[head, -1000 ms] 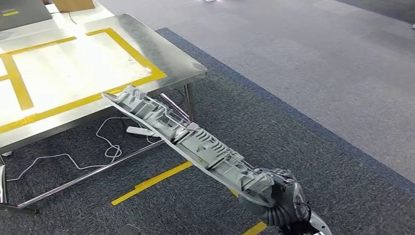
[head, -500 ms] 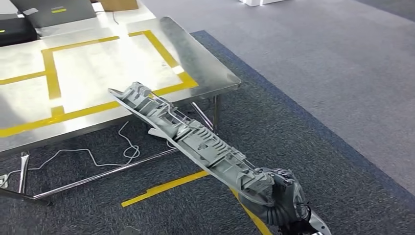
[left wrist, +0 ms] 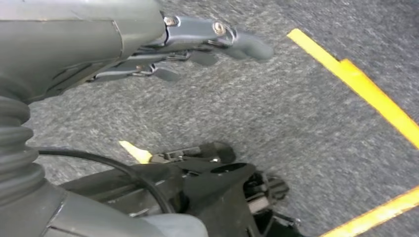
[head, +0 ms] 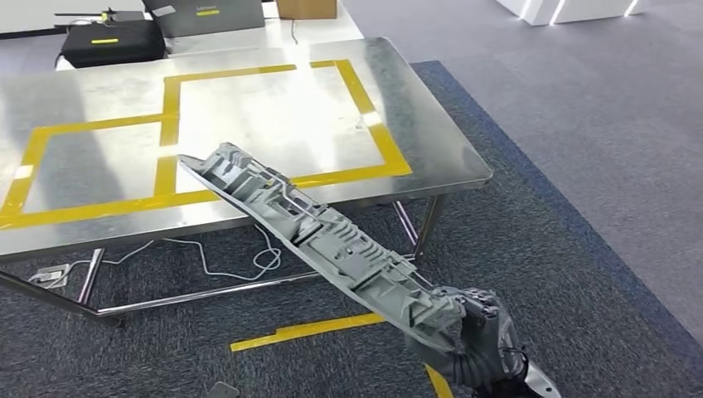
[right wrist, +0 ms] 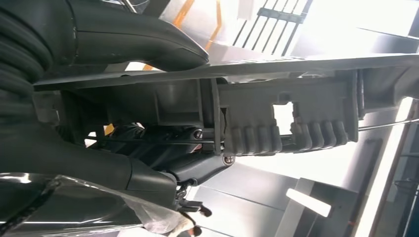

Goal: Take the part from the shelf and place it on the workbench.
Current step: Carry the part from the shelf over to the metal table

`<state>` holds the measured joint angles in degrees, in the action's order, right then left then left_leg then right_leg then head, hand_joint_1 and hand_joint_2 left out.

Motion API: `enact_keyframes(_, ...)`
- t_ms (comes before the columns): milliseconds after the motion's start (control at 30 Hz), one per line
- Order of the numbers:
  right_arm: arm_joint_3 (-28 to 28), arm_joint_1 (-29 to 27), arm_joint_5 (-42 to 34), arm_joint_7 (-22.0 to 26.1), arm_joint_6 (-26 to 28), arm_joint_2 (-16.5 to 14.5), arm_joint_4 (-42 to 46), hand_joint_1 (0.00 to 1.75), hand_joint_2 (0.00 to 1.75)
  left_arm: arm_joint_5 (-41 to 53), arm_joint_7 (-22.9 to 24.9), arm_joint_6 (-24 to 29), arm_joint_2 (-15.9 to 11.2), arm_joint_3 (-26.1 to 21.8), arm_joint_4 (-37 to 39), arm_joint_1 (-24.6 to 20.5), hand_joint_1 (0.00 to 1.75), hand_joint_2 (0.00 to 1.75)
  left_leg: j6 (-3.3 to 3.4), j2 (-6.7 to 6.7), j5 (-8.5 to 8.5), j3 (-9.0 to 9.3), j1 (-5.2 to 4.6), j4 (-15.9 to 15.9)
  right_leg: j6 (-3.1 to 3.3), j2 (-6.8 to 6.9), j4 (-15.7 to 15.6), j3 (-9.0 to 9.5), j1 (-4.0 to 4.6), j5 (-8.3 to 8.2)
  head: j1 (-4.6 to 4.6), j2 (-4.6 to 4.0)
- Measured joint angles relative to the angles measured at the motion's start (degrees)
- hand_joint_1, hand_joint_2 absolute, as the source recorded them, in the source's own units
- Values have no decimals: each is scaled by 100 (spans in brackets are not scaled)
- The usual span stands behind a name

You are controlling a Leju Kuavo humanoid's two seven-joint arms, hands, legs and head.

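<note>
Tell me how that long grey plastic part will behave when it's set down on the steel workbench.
Probably stiff: the part juts out straight from the right hand, held at one end only, with no visible sag. Likely light for its length, being thin ribbed plastic. Its uneven ribbed side may make it rock or slide on the smooth workbench.

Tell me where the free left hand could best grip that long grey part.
Near its far end over the workbench, I'd judge, coming from the robot's left: the part is long and narrow, and the right hand grips just the near end. The left hand hangs empty.
</note>
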<state>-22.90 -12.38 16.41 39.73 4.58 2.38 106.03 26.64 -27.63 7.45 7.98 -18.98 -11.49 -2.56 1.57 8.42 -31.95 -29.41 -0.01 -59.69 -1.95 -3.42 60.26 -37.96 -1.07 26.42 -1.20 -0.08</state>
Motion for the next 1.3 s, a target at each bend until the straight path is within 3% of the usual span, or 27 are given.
enact_keyframes(33, -1, 6, 5, -4, 1, -1, 3, 175, 175, 4, 8, 2, -5, -1, -1, 1, 0, 175, -27, -12, -20, 16, 0, -2, 42, 62, -16, 58, 1, -15, -2, -1)
enact_keyframes(100, -1, 21, 11, -4, 5, -2, 9, 175, 175, 11, 20, 3, -10, 0, -1, -8, 0, 175, -93, -317, -41, -90, -18, -238, 123, 201, -58, 155, -5, 5, -18, -1)
enact_keyframes(167, 0, 21, 11, 0, 11, -2, 14, 175, 175, 16, 28, 3, -8, 1, -1, -32, 0, 175, -168, -692, -225, -457, -23, -866, 175, 343, -87, 261, -6, 78, -32, -1)
enact_keyframes(233, 3, 20, 11, -2, 15, -2, 13, 175, 175, 16, 31, 3, -6, 1, -1, -37, 0, 175, -205, -794, -511, -865, -7, -1444, 193, 486, -93, 361, -2, 176, -33, -1)
enact_keyframes(267, 3, 19, 12, -4, 16, -2, 11, 175, 175, 16, 32, 3, -5, 1, -1, -30, 0, 175, -206, -801, -543, -977, -3, -1529, 195, 549, -93, 418, 0, 227, -35, -1)
enact_keyframes(300, 0, 18, 13, -4, 14, -2, 11, 175, 175, 16, 32, 3, -5, 1, -1, -23, 0, 175, -194, -809, -431, -997, -2, -1421, 194, 609, -94, 485, 4, 279, -36, -1)
enact_keyframes(333, -5, 19, 14, -3, 12, -2, 12, 175, 175, 16, 33, 3, -6, 1, -1, -17, 0, 175, -165, -842, -183, -934, -11, -1141, 192, 673, -96, 561, 12, 333, -36, -1)
enact_keyframes(367, -10, 19, 16, -3, 10, -2, 12, 175, 175, 16, 33, 4, -8, 1, -1, -15, 0, 175, -114, -939, 122, -829, -36, -769, 186, 736, -103, 620, 19, 386, -36, -1)
enact_keyframes(400, -14, 19, 17, -3, 9, -2, 11, 175, 175, 16, 34, 6, -12, 0, -1, -19, 0, 175, -67, -1074, 292, -737, -79, -466, 167, 798, -104, 686, 34, 437, -32, -1)
enact_keyframes(467, -14, 22, 26, -1, 12, -2, 11, 175, 175, 22, 38, 13, -12, -1, -1, -34, 0, 175, 6, -1279, 416, -642, -147, -141, 105, 919, -108, 757, 68, 525, -30, -1)
enact_keyframes(533, -14, 30, 57, 0, 19, -2, 14, 175, 175, 33, 41, 18, -6, -1, -1, -35, 0, 175, 32, -1212, 427, -615, -148, -87, 41, 1049, -130, 827, 95, 597, -38, -1)
enact_keyframes(567, -16, 36, 81, -2, 23, -2, 13, 175, 175, 41, 42, 22, -3, -1, -1, -29, 0, 175, 46, -1138, 466, -594, -128, -54, 14, 1025, -126, 849, 95, 643, -33, -1)
enact_keyframes(633, -21, 33, 115, -1, 36, -2, 13, 175, 175, 63, 46, 41, 2, -2, -1, -42, 0, 175, 87, -985, 488, -550, -77, 6, -34, 759, 129, 758, 76, 842, -7, -1)
enact_keyframes(700, -22, 25, 126, 0, 51, -1, 10, 175, 175, 86, 49, 61, 5, -3, -1, -70, 0, 175, 125, -828, 478, -539, -53, 14, -61, 451, 799, 391, 51, 1155, 26, -1)
enact_keyframes(733, -22, 21, 127, 0, 57, -1, 7, 175, 175, 92, 49, 70, 7, -3, -1, -78, 0, 175, 135, -738, 466, -533, -50, 12, -71, 395, 1131, 181, 46, 1253, 33, -1)
enact_keyframes(767, -22, 19, 129, -2, 63, 0, 4, 175, 175, 97, 49, 79, 7, -4, -1, -75, 0, 175, 140, -648, 450, -519, -50, 10, -77, 371, 1320, 27, 44, 1246, 32, -1)
enact_keyframes(800, -21, 17, 130, -4, 69, 0, 1, 175, 175, 100, 49, 90, 7, -4, -1, -68, 0, 175, 135, -557, 431, -497, -48, 8, -81, 356, 1300, -32, 42, 1114, 32, -1)
enact_keyframes(833, -20, 16, 131, -4, 77, 0, -2, 175, 175, 103, 50, 99, 7, -5, -1, -61, 0, 175, 123, -467, 409, -465, -45, 4, -81, 329, 1082, 7, 37, 879, 32, -1)
enact_keyframes(900, -19, 19, 131, -3, 94, -1, -4, 175, 175, 107, 50, 110, 8, -6, -1, -58, 0, 175, 82, -302, 355, -404, -38, -11, -74, 123, 420, 233, 15, 423, 32, -1)
enact_keyframes(967, -18, 21, 129, -1, 106, -2, 1, 175, 175, 108, 50, 115, 8, -8, -1, -67, 0, 175, 24, -166, 333, -415, -22, -29, -40, -82, 5, 436, 0, 322, 27, -1)
enact_keyframes(1033, -13, 23, 130, -2, 113, -2, 9, 175, 175, 108, 50, 117, 7, -9, -1, -58, 0, 175, -40, -53, 350, -453, 3, -22, 14, -66, -90, 521, 8, 374, 21, -1)
enact_keyframes(1067, -8, 25, 133, -5, 122, -3, 9, 175, 175, 108, 50, 119, 4, -10, -1, -46, 0, 175, -72, -65, 342, -459, 5, -26, 47, -9, -106, 541, 7, 367, 17, -1)
enact_keyframes(1100, -1, 26, 133, -9, 144, -7, 10, 175, 175, 108, 48, 121, 3, -10, -2, -38, 0, 175, -106, -166, 305, -482, -7, -87, 83, 50, -135, 574, -2, 368, 4, -1)
enact_keyframes(1133, 8, 26, 134, -12, 174, -11, 12, 175, 175, 108, 44, 122, 2, -10, -2, -39, 0, 175, -142, -327, 219, -559, -17, -252, 124, 118, -164, 612, -11, 374, -11, -1)
enact_keyframes(1200, 30, 25, 134, -35, 242, -19, 14, 175, 175, 108, 34, 123, 4, -10, -3, -53, 0, 175, -210, -673, -40, -881, -8, -878, 189, 253, -185, 678, -8, 410, -38, -1)
enact_keyframes(1267, 62, 24, 145, -84, 284, -20, 12, 175, 175, 108, 29, 121, 4, -10, -3, -52, 0, 175, -246, -781, -179, -1211, 28, -1454, 211, 354, -185, 722, -3, 452, -40, -1)
enact_keyframes(1300, 81, 23, 157, -115, 295, -20, 11, 175, 175, 108, 27, 118, 4, -11, -3, -43, 0, 175, -250, -793, -109, -1258, 41, -1496, 207, 384, -185, 745, -3, 473, -40, -1)
